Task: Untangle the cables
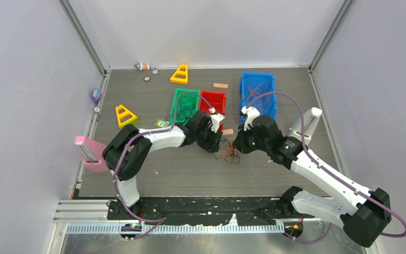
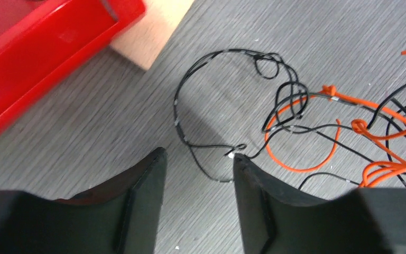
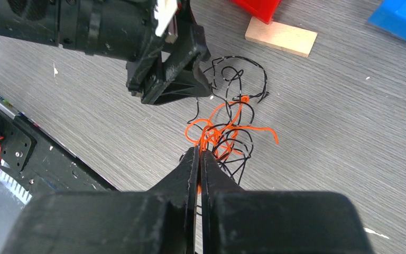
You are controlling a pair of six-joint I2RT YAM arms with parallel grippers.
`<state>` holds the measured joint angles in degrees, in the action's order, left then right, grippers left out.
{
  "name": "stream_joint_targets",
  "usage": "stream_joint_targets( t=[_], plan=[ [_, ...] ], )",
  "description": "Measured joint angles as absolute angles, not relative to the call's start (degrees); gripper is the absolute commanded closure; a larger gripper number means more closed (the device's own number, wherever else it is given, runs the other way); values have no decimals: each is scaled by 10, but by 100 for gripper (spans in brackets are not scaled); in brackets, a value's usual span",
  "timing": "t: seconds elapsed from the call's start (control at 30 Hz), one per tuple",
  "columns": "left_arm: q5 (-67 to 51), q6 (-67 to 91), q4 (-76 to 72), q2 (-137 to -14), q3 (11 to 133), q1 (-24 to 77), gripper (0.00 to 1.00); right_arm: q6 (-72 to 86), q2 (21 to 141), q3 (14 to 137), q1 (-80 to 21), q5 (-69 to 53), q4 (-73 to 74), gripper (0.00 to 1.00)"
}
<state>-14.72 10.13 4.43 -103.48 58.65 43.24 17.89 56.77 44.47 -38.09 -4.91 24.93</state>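
Note:
The cables point(image 1: 230, 154) are a small clump of thin orange and black strands on the grey table between my two grippers. In the left wrist view a black wire loop point(image 2: 177, 114) lies ahead of the fingers, and orange strands point(image 2: 386, 132) tangle with black ones at the right. My left gripper point(image 2: 199, 159) is open and low over the table. A bend of black wire lies between its jaws and touches the right fingertip point(image 2: 239, 161). My right gripper point(image 3: 200, 154) is shut on orange strands of the clump point(image 3: 227, 121).
A red bin point(image 1: 214, 100), a green bin point(image 1: 185, 106) and a blue bin point(image 1: 257, 92) stand behind the clump. A small wooden block point(image 3: 280, 37) lies just beyond the cables. Yellow triangles point(image 1: 125, 115) and a pink object point(image 1: 87, 153) sit to the left.

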Motion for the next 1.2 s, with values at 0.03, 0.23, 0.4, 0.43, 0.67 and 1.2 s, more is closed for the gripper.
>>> stream_joint_targets(
  t=[0.03,0.23,0.4,0.43,0.67,1.2],
  plan=[
    [-145,101,51,-1042,595,437,74,179,567,445,-381,-48,249,95],
    [-103,93,104,-1071,646,467,100,186,544,439,-381,7,251,95],
    [-50,98,75,-994,552,468,100,213,503,431,-381,124,272,95],
    [-33,100,65,-966,524,464,100,222,497,431,-380,157,281,95],
    [118,126,-31,-774,374,423,100,298,467,425,-344,344,340,95],
    [402,275,-78,-459,179,270,100,441,384,394,-184,466,434,95]
  ],
)
